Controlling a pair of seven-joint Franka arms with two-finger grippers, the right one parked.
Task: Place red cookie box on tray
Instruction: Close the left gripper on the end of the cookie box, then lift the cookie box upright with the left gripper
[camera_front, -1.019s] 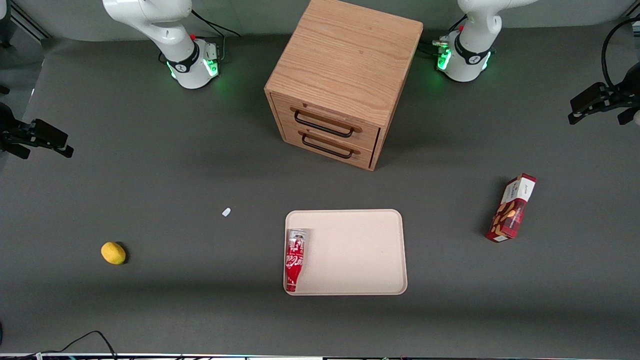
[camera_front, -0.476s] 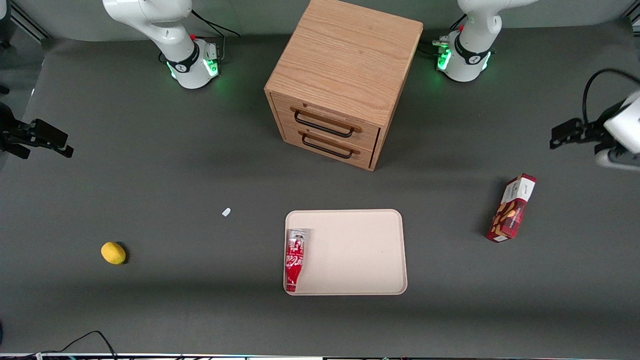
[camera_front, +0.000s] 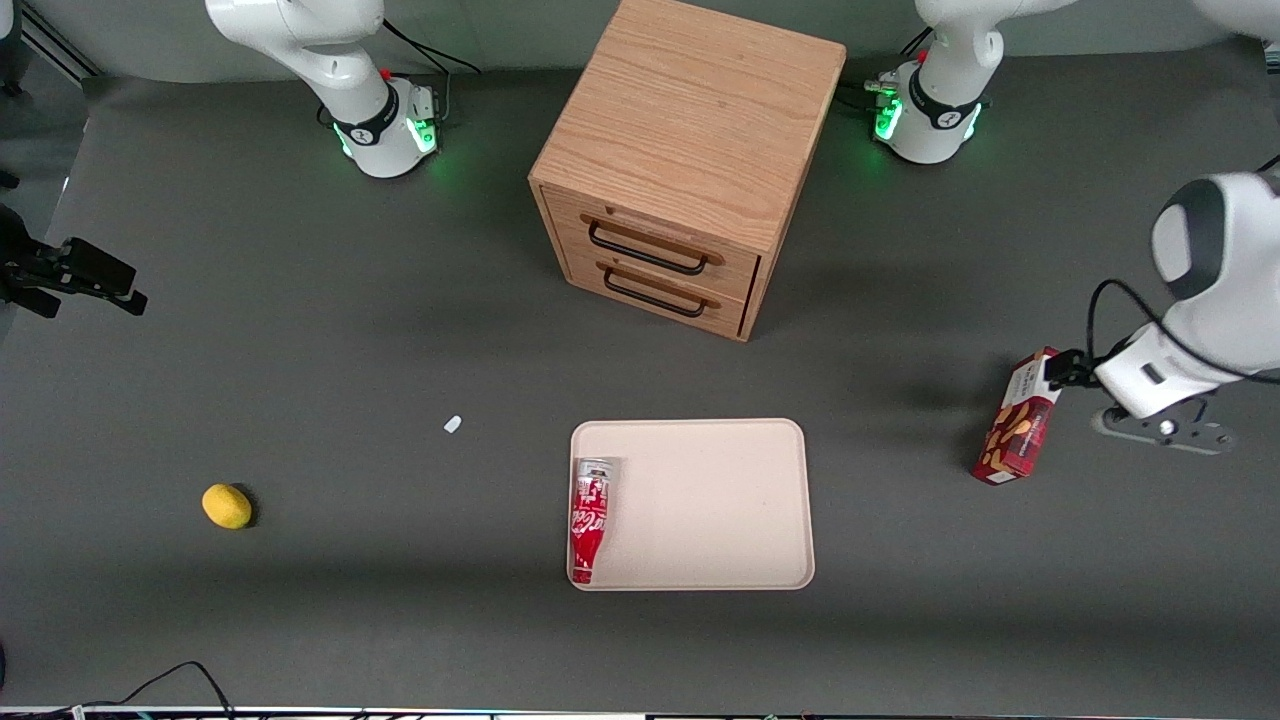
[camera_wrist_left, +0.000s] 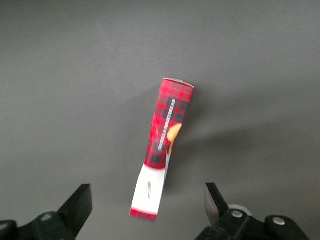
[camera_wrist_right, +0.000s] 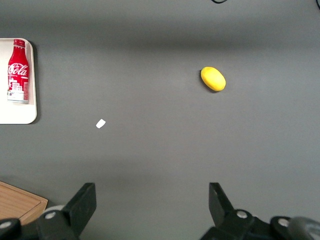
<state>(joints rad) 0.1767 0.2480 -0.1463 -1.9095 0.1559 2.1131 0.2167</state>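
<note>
The red cookie box (camera_front: 1018, 425) lies on the dark table toward the working arm's end, apart from the beige tray (camera_front: 710, 500). My left gripper (camera_front: 1066, 370) hovers over the box's white end, the end farther from the front camera. In the left wrist view the gripper (camera_wrist_left: 146, 188) is open, its two fingers wide apart on either side of the white end of the box (camera_wrist_left: 170, 120), which lies below them untouched.
A red cola bottle (camera_front: 590, 520) lies on the tray along the edge toward the parked arm. A wooden drawer cabinet (camera_front: 690, 150) stands farther from the camera than the tray. A yellow lemon (camera_front: 227, 505) and a small white scrap (camera_front: 453, 424) lie toward the parked arm's end.
The left arm has swung in from the table's edge and come nearer the camera, bringing its gripper over the cookie box's white end. The box has not moved.
</note>
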